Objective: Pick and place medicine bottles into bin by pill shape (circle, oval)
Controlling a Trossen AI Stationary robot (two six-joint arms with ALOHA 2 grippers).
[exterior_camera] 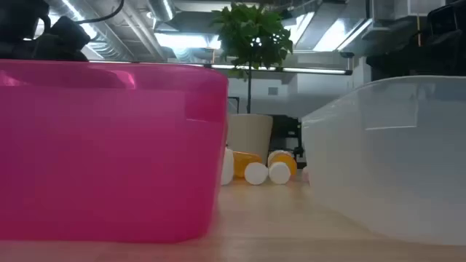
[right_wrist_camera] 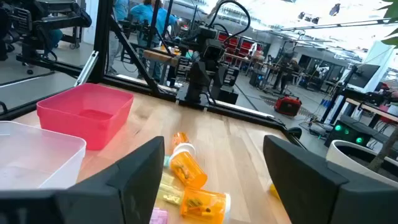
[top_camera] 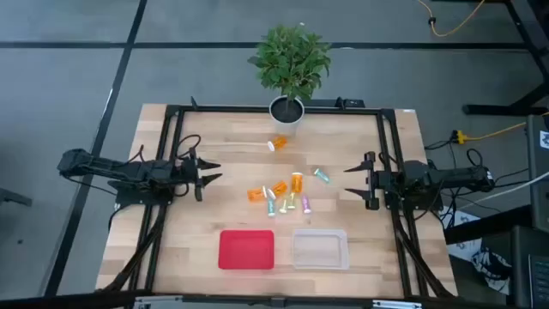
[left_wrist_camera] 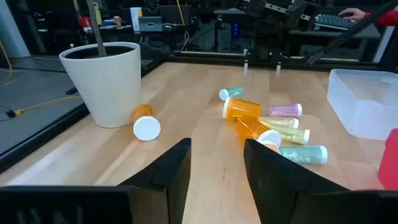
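Several medicine bottles (top_camera: 281,196) lie on their sides in a loose cluster at the table's middle: orange ones with white caps (left_wrist_camera: 242,109), a pink one (left_wrist_camera: 285,110), a yellow one (left_wrist_camera: 286,123) and a pale green one (left_wrist_camera: 305,154). One orange bottle (top_camera: 276,143) lies apart beside the white plant pot (top_camera: 286,110). A teal bottle (top_camera: 321,175) lies at the cluster's right. My left gripper (top_camera: 216,172) waits left of the cluster, open by a narrow gap (left_wrist_camera: 217,149), with nothing between its fingers. My right gripper (top_camera: 349,180) stands right of the cluster, wide open (right_wrist_camera: 214,146) and empty.
A red bin (top_camera: 247,249) and a clear bin (top_camera: 320,248) stand side by side near the front edge, the red one on the left. The potted plant stands at the far middle. A black frame (top_camera: 171,137) borders the tabletop.
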